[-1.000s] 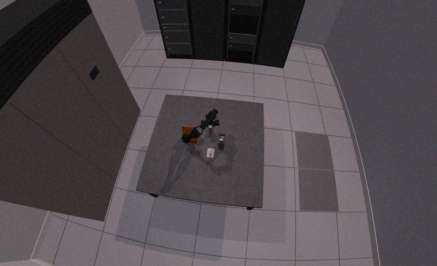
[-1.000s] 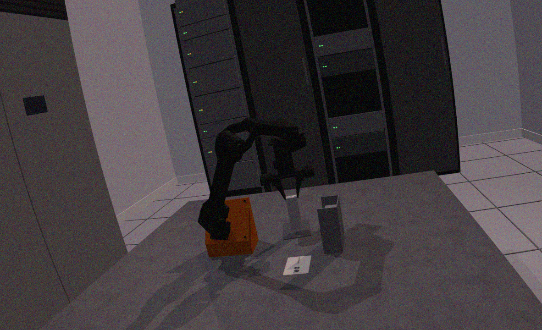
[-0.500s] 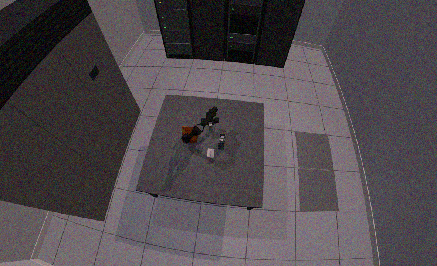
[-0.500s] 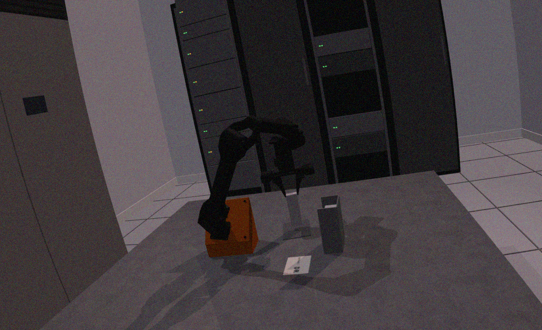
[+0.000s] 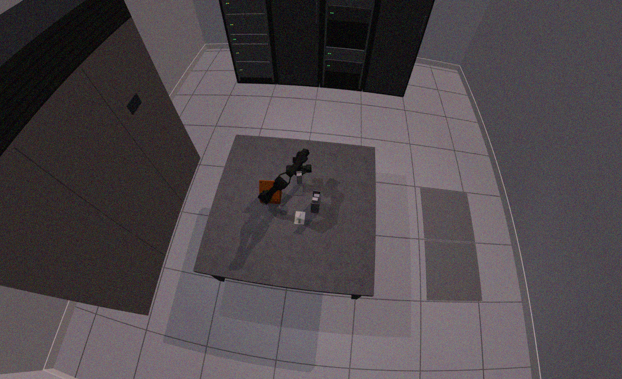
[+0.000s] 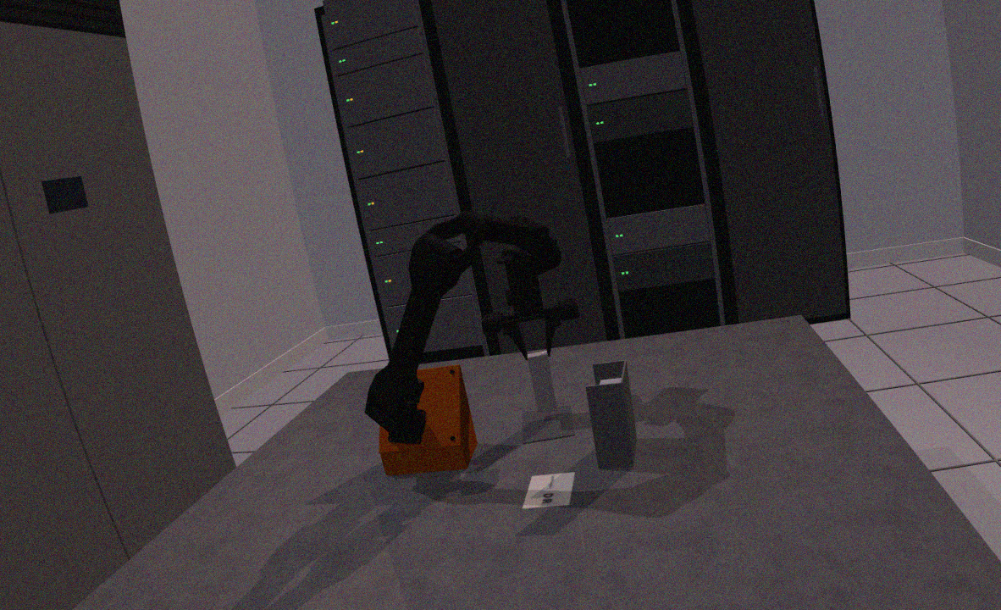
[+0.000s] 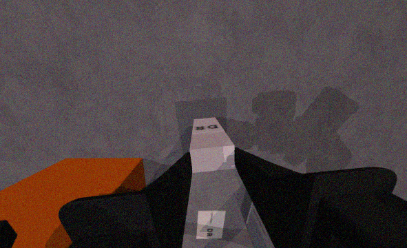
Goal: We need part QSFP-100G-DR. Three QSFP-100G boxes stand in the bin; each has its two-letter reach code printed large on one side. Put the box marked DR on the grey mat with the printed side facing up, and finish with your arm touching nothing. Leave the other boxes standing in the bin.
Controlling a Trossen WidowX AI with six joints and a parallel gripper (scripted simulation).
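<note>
My gripper (image 5: 299, 172) (image 6: 537, 353) (image 7: 211, 153) is shut on the DR box (image 5: 299, 180) (image 6: 542, 383) (image 7: 212, 158) by its upper end. The box hangs upright over the grey mat (image 5: 299, 192) (image 6: 531, 433) (image 7: 201, 105). Its DR print faces sideways, away from the exterior camera, and shows in the wrist view. I cannot tell whether its lower end touches the mat. The dark bin (image 5: 315, 207) (image 6: 611, 428) stands right of the mat. Two light box tops show inside it in the top view; their printed codes are hidden.
A white card (image 5: 299, 217) (image 6: 550, 490) (image 7: 208, 218) printed DR lies in front of the mat. The orange base block (image 5: 269, 183) (image 6: 442, 409) (image 7: 86, 179) is left of the mat, under the arm's base. Dark server racks (image 5: 297, 42) (image 6: 511, 113) stand behind the table.
</note>
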